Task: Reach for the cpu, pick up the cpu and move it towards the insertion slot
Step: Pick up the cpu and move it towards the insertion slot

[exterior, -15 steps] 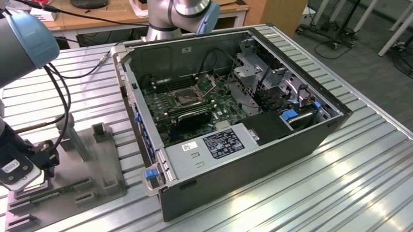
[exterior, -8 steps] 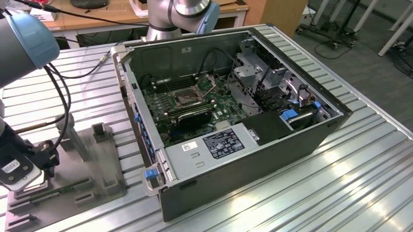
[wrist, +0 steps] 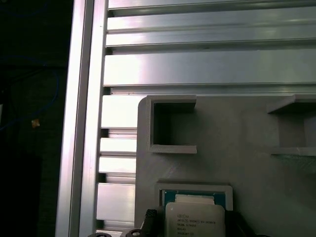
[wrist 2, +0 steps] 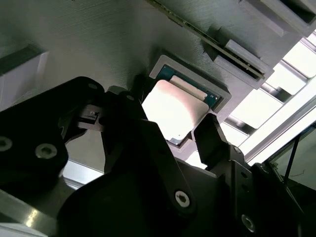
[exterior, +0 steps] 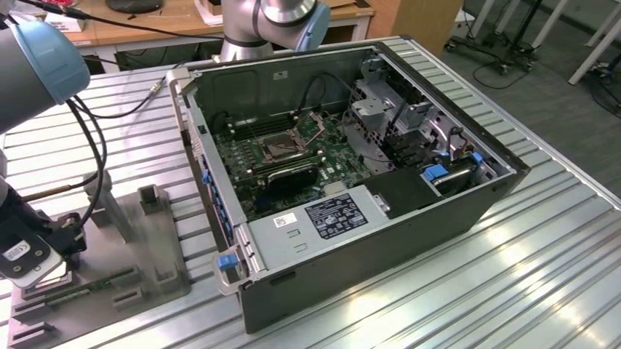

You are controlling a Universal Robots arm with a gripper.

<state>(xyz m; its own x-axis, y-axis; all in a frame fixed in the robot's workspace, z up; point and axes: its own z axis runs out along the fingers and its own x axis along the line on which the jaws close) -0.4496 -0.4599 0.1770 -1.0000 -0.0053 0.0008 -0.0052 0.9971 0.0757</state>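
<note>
The cpu (wrist 2: 173, 111), a small square chip with a pale silvery face, lies in a shallow square nest of the grey fixture (wrist: 256, 168). It also shows in the first wrist view as the cpu (wrist: 195, 219). My gripper (wrist 2: 170, 121) stands over it at the exterior view's lower left (exterior: 43, 275). One black finger (wrist 2: 123, 116) and the other are on opposite sides of the chip, and the gripper is still closing on it. The chip is still seated in its nest. The insertion slot (exterior: 281, 147), a dark square socket with its metal bracket raised, sits on the green board inside the open computer case.
The open computer case (exterior: 456, 218) fills the middle of the ribbed metal table (exterior: 543, 276). On the grey fixture a green memory stick (exterior: 83, 292) lies beside raised blocks (exterior: 150, 198). A black cable (exterior: 92, 156) hangs from the arm. The table's edge rail (wrist: 81, 123) runs close by.
</note>
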